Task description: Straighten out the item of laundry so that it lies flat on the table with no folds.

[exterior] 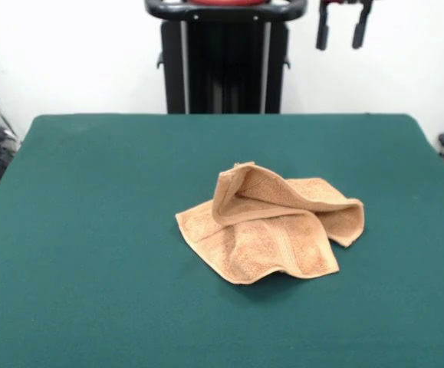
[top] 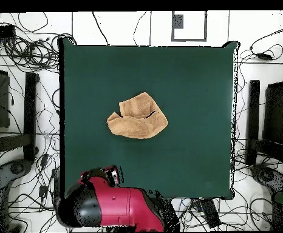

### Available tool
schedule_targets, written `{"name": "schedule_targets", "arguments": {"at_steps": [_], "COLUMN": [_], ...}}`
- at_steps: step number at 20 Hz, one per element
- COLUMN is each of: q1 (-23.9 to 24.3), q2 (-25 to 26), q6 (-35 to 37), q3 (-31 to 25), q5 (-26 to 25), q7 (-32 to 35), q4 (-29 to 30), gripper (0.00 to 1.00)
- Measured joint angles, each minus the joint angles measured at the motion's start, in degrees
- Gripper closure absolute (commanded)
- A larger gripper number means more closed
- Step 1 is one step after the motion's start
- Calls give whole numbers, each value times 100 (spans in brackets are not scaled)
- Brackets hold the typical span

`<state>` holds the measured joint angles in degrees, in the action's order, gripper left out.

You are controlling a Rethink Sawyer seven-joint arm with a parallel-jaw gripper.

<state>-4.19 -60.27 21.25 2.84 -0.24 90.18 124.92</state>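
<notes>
The orange-tan towel [exterior: 271, 234] lies crumpled a little right of the table's middle. Its upper part is folded over into a raised ridge, and a woven band stripe shows on the lower layer. It also shows in the overhead view [top: 138, 118] as a bunched, uneven shape. The dark green table [exterior: 91, 230] is far bigger than the towel [top: 192, 79]. My gripper [exterior: 341, 31] hangs high at the top right, above the table near its far edge and well apart from the towel, with its two black fingers apart and empty. In the overhead view the red arm [top: 107, 200] is drawn back at the table's bottom-left edge.
The black pedestal [exterior: 223, 61] stands at the table's far side. Cables [top: 28, 48] and black stands [top: 253, 121] lie on the floor around the table. A white wall is behind the robot.
</notes>
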Motion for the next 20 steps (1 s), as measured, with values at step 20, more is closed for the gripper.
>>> {"name": "schedule_targets", "arguments": {"at_steps": [20], "q1": [106], "q2": [958], "q6": [-483], "q3": [140], "q5": [162], "q7": [2], "q4": [-118], "gripper": [0]}}
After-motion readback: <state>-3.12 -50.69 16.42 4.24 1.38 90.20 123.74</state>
